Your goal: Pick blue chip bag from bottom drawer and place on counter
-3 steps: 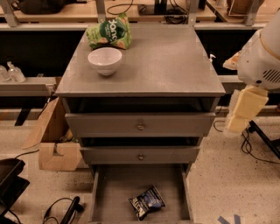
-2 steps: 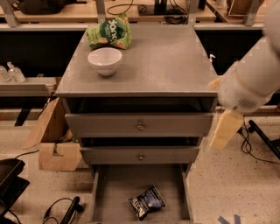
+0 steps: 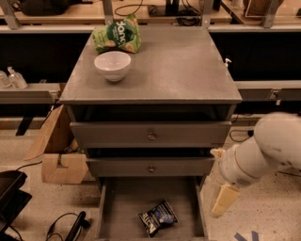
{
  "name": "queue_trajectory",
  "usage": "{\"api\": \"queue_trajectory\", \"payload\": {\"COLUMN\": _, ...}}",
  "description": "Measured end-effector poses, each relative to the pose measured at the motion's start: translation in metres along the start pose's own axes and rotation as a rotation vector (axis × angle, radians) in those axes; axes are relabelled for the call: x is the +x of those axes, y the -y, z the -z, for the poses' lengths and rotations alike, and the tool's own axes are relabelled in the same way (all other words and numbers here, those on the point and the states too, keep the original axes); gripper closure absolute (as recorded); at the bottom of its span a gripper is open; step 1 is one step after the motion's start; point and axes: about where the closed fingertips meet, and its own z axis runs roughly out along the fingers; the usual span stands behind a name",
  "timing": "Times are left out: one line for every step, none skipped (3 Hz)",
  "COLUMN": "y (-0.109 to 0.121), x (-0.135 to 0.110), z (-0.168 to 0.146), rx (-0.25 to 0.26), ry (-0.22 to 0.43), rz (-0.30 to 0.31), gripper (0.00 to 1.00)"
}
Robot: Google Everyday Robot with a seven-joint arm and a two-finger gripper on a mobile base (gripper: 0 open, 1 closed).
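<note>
The bottom drawer (image 3: 122, 202) stands open at 6 o'clock in the view, its grey floor bare except for the blue chip bag (image 3: 157, 218). The bag lies flat and crinkled toward the near end of the floor, a little right of the middle and apart from both side walls. From the bag, the gripper (image 3: 224, 200) is at about 2 o'clock. It hangs outside the drawer, just beside the right wall and above the speckled floor, as a pale wedge pointing down from the rounded white arm (image 3: 268, 150), which comes in from 3 o'clock. The claw is open; it touches nothing that can be seen.

At 10 o'clock from the bag, a cardboard box (image 3: 63, 167) sits on the floor to the left of the cabinet.

Above the open drawer are two closed drawers – the lower one (image 3: 188, 167) and the upper one (image 3: 117, 134) – each with a small round knob at its centre.

Farther back, the counter (image 3: 183, 66) tops the cabinet. A white bowl (image 3: 113, 65) stands at 10 o'clock on it, and a green snack bag (image 3: 117, 35) lies just behind the bowl at the far left corner. The rest of the slab is plain grey. Beyond it, wooden benches (image 3: 70, 12) run across at 12 o'clock.
</note>
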Motion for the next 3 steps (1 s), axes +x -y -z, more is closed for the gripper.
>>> {"api": "queue_trajectory", "payload": {"y": 0.026, "x": 0.02, "z": -0.07, "rx": 0.088, "ry": 0.076, "rz": -0.037, "gripper": 0.0}}
{"api": "queue_trajectory", "payload": {"y": 0.035, "x": 0.015, "z": -0.068, "rx": 0.126, "ry": 0.092, "rz": -0.037, "gripper": 0.0}}
{"api": "queue_trajectory", "payload": {"y": 0.036, "x": 0.012, "z": -0.09, "rx": 0.103, "ry": 0.105, "rz": -0.036, "gripper": 0.0}}
